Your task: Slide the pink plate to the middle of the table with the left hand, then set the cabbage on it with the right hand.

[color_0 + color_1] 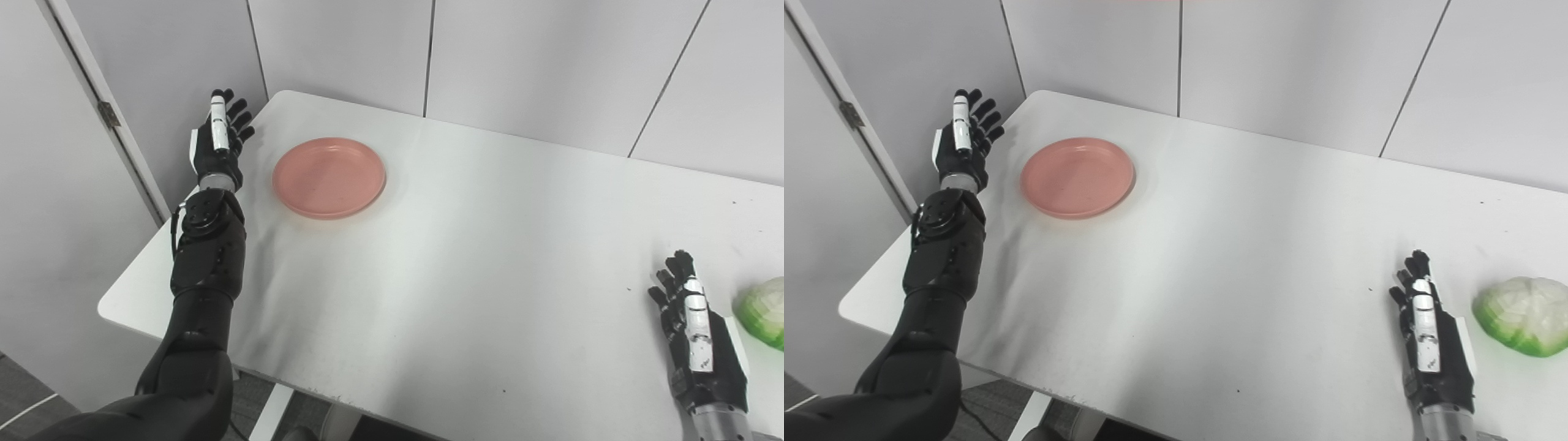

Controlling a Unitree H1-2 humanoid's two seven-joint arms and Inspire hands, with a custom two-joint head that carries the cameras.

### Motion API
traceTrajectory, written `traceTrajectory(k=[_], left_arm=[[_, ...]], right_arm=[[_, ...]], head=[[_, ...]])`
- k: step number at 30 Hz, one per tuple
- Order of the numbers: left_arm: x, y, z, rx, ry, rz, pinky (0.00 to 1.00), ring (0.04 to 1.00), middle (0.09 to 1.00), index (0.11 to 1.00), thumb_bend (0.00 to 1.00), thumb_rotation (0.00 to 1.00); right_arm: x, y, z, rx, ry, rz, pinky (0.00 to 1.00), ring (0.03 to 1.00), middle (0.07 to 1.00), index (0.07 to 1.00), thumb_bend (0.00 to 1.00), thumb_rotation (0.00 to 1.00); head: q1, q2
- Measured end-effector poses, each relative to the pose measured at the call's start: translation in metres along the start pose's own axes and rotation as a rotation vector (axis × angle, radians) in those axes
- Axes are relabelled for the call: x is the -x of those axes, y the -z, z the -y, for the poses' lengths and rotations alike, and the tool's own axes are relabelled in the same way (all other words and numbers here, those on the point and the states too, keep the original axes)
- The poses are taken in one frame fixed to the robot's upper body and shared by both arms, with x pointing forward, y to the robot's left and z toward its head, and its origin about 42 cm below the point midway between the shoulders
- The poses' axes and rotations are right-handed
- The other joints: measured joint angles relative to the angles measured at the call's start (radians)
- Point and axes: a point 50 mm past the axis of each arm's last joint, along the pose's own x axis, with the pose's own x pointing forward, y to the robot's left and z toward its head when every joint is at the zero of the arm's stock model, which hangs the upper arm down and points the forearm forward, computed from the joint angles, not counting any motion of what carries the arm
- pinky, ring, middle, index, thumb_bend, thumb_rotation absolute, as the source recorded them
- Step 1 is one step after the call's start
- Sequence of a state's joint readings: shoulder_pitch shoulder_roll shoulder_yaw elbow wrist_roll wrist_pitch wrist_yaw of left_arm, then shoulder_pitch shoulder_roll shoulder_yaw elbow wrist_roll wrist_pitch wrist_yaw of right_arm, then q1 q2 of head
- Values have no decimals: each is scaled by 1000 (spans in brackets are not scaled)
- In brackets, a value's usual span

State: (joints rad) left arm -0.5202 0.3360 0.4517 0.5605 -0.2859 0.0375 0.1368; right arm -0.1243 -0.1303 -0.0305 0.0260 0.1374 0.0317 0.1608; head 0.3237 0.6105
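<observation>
Cabbage (1524,323) lies off the bare pink plate (1077,177); both hands' fingers (236,116) spread, holding nothing.

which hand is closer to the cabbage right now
Right. The right hand sits open on the table just left of the cabbage, with a small gap. The left hand is far across the table, beside the pink plate.
</observation>
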Motion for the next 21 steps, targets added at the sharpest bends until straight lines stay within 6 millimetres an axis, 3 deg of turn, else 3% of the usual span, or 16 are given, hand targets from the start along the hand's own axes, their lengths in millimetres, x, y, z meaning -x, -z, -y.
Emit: traceTrajectory(k=[9, 21], left_arm=[[2, 23, -1, -11, -9, -62, 834, 857, 855, 843, 437, 1000], [5, 35, 8, -19, 48, -39, 874, 884, 883, 866, 444, 1000]], right_arm=[[0, 0, -1, -4, 0, 1, 1000, 1000, 998, 997, 226, 1000], [1, 0, -1, 0, 5, 0, 1000, 992, 991, 991, 210, 1000]], head=[[-11, 2], [-18, 5]])
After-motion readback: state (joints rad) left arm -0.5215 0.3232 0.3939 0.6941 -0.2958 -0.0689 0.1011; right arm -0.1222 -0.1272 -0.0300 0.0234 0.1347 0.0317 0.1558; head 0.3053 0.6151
